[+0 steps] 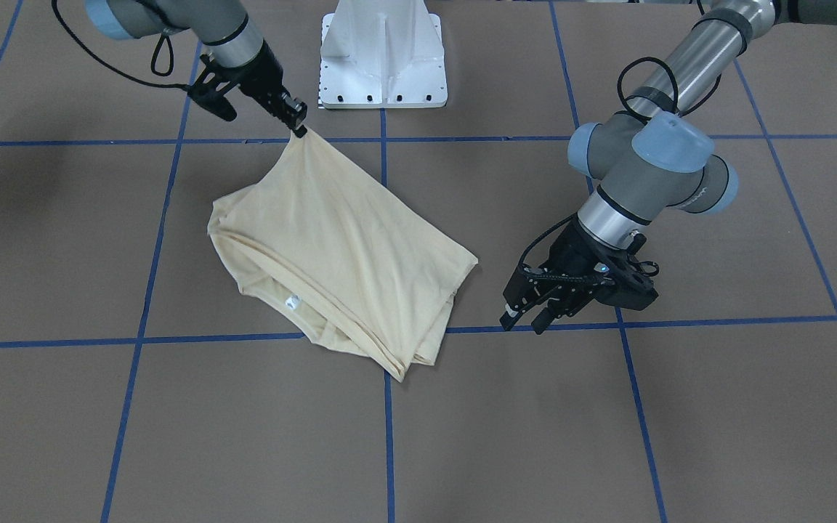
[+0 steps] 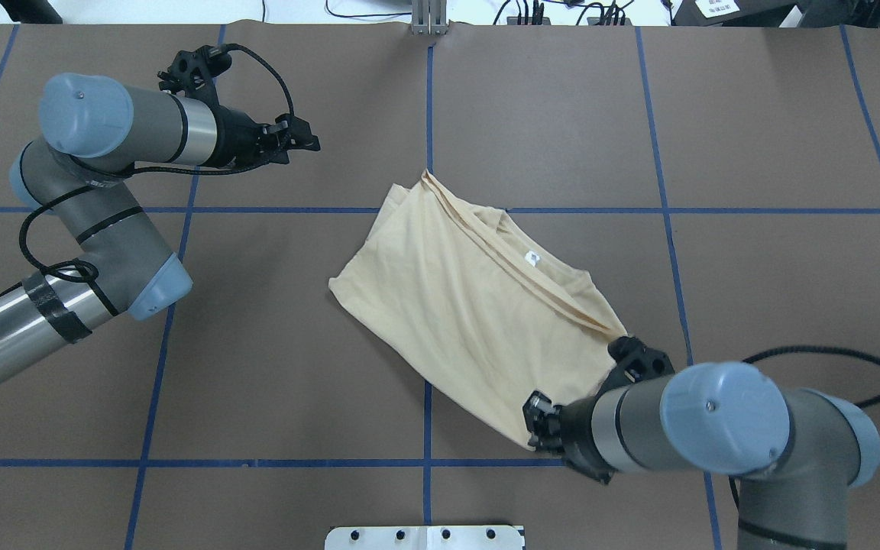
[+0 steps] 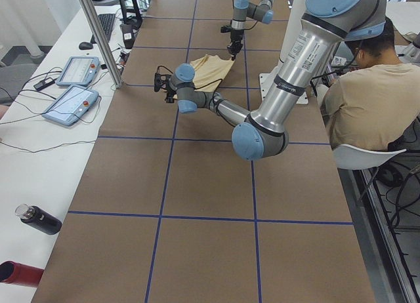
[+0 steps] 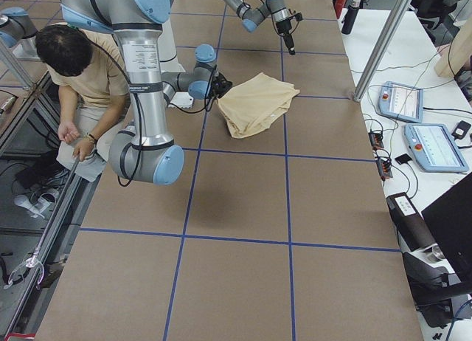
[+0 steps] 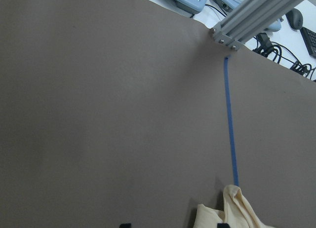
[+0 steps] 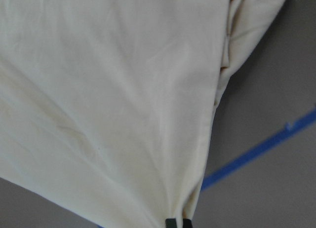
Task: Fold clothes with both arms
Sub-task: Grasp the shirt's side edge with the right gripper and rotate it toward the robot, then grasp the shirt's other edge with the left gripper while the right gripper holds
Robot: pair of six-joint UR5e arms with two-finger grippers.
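The pale cream-yellow shirt (image 1: pixel 346 254) lies bunched and folded over on the brown table, its white neck label (image 1: pixel 290 302) facing up; the print is hidden. It also shows in the overhead view (image 2: pixel 470 305). My right gripper (image 1: pixel 300 131) is shut on one corner of the shirt and pulls it taut to a point; in the overhead view it (image 2: pixel 535 416) sits at the shirt's near corner, and the right wrist view shows cloth (image 6: pixel 123 99) pinched at the fingertips. My left gripper (image 1: pixel 526 318) is open and empty, off the shirt's side, also seen from overhead (image 2: pixel 310 142).
The white pedestal base (image 1: pixel 382 54) stands at the robot's edge of the table. Blue tape lines (image 1: pixel 389 138) grid the table. A seated person (image 3: pixel 371 93) is beside the table. Control tablets (image 3: pixel 72 86), a metal post (image 3: pixel 98 34) and bottles (image 3: pixel 39 219) line the far side.
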